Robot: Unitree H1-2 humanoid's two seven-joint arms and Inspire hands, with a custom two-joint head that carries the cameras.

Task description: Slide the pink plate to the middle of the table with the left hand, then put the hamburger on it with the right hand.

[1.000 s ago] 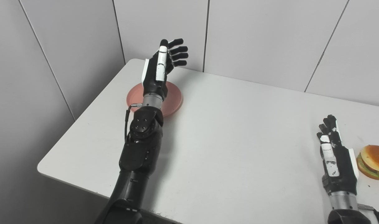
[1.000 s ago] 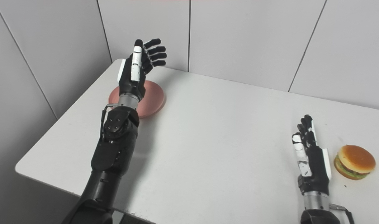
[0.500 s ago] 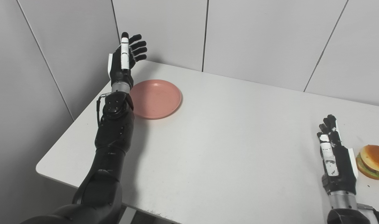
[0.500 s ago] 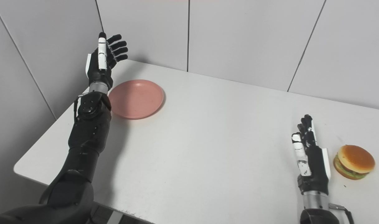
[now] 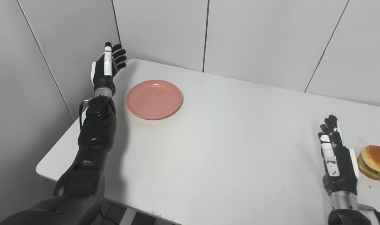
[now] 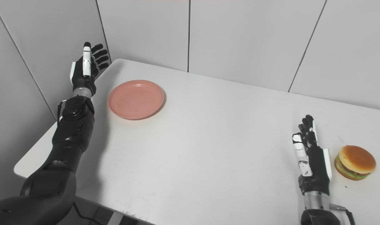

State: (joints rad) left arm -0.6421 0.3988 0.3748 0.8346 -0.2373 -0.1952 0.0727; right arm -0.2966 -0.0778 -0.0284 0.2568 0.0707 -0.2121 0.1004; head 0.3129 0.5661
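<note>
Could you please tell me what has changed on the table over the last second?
The left hand swung leftward from above the pink plate to beyond the table's left edge, open and holding nothing. The plate, the hamburger and the open right hand beside it stayed put.

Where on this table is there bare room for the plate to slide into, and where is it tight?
The wide middle of the table, between the pink plate and the right hand, is bare. It is tight at the right edge, where the hamburger sits just beside that hand. The open left hand stands apart from the plate at the table's left edge.
</note>
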